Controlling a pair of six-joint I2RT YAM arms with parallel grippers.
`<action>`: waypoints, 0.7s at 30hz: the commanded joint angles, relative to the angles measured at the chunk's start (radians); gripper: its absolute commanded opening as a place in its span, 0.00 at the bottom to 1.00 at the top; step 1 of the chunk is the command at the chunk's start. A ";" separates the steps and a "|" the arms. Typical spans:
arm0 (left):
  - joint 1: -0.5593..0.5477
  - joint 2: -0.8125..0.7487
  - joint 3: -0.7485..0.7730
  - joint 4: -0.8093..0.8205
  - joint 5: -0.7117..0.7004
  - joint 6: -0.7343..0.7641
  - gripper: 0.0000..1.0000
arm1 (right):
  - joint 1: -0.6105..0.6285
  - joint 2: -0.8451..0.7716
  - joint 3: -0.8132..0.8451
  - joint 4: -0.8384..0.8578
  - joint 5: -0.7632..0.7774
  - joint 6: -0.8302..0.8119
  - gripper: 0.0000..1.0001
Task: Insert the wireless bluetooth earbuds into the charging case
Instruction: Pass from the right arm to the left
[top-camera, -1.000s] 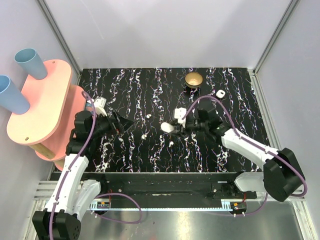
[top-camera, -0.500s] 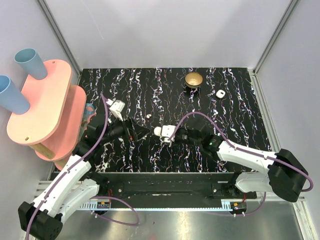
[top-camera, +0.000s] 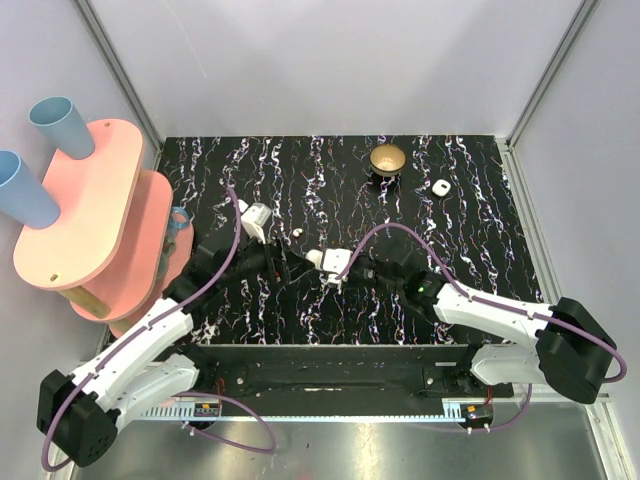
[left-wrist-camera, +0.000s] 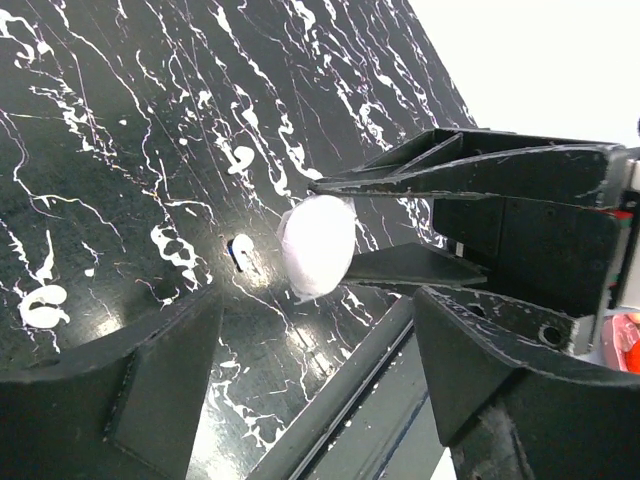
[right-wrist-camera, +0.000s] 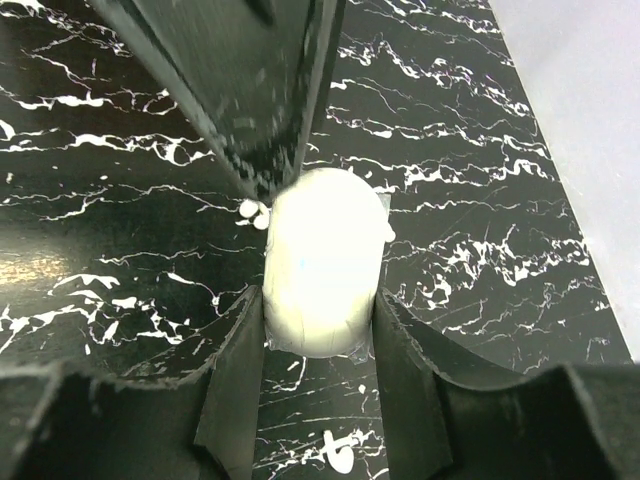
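Counter (top-camera: 470, 250): black with white veins, carrying everything named below except the held case.
Pink stand (top-camera: 80, 210): two-tiered, well apart from the charging case, out past the left arm.
Right arm (top-camera: 500, 310): stretched low over the counter, its end at the charging case.
Left arm (top-camera: 150, 335): reached in from the opposite side, its end facing the charging case.
Blue cups (top-camera: 55, 125): two, upright on the pink stand, the things farthest from the charging case.
Right jaws: closed on the charging case, one jaw pressed to each long side.
Left jaws: spread wide and gripping nothing; one tip sat just beside the charging case, and contact could not be told.
Gold dish (top-camera: 387, 159): on a black base, well beyond the charging case toward the far edge.
Charging case (right-wrist-camera: 322, 265): white, rounded, held above the counter between the right jaws, near the counter's middle.
Small white piece (top-camera: 438, 186): just beside the gold dish, well apart from the charging case.
First earbud (top-camera: 297, 233): on the counter near the charging case, on its far side.
Second earbud (right-wrist-camera: 338, 455): on the counter near the charging case, toward the right arm.
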 joint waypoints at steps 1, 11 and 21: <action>-0.033 0.039 0.015 0.076 -0.039 -0.004 0.78 | 0.011 -0.026 0.001 0.065 -0.034 0.016 0.00; -0.077 0.111 0.029 0.160 -0.065 -0.019 0.62 | 0.011 -0.017 0.004 0.072 -0.042 0.021 0.00; -0.091 0.137 0.038 0.169 -0.073 -0.015 0.44 | 0.012 -0.015 -0.001 0.072 -0.046 0.017 0.00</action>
